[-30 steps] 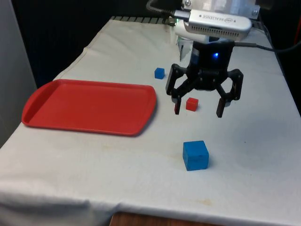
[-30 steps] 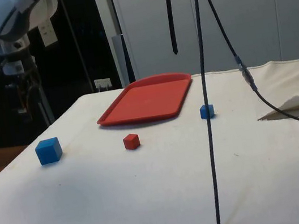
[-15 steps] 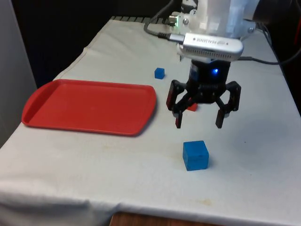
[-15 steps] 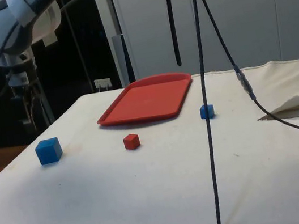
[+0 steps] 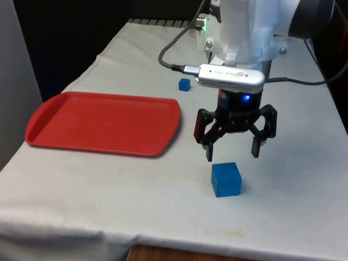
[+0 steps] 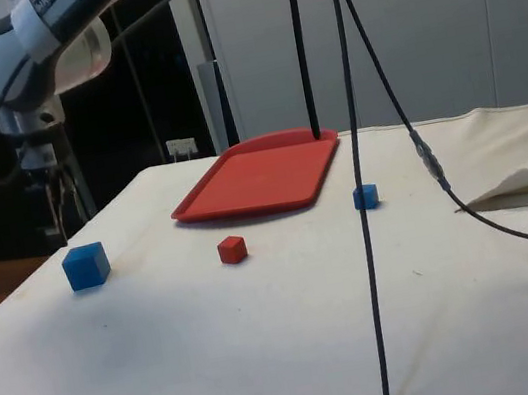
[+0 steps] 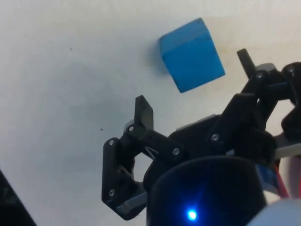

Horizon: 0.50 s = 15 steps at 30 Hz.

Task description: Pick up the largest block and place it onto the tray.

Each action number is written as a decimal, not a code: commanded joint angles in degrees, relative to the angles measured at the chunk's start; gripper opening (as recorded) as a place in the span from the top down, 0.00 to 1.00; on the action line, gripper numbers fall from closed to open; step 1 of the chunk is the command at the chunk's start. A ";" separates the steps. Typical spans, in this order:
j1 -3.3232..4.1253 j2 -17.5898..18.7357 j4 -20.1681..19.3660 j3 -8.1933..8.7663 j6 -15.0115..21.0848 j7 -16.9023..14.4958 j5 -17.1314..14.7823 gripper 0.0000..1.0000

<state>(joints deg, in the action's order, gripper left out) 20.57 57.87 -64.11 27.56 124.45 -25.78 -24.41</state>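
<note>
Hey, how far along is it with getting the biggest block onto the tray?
Early. Done: the gripper is near the large blue block, jaws open. In hand: nothing is held; the block sits on the white cloth, and the gripper hovers above and slightly behind it. Left: descend, grasp, lift and carry it to the red tray, which holds nothing.

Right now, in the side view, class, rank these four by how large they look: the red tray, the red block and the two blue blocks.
Largest to smallest:
1. Red tray
2. Large blue block
3. Red block and small blue block: they look about alike, and the blue one sits farther from the camera, so I won't rank them.
</note>
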 commanded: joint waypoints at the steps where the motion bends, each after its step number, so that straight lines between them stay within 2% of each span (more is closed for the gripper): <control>1: -0.63 0.57 1.09 -0.52 -1.38 -0.46 -0.40 0.00; 5: -0.80 1.38 1.66 -0.52 -2.29 -1.60 -1.83 0.00; 6: -0.17 0.69 0.40 0.00 -1.09 -1.55 -1.78 0.00; 7: -0.86 1.55 1.78 -0.46 -2.46 -1.72 -2.01 0.00; 13: -0.92 3.09 2.98 -0.23 -4.01 -1.60 -2.23 0.00; 14: -0.23 2.06 1.15 0.00 -2.35 -1.83 -2.29 0.00; 15: -0.97 3.27 3.09 -0.23 -4.24 -1.60 -2.23 0.00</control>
<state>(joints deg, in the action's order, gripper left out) 20.28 60.16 -62.91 27.56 121.93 -27.62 -26.70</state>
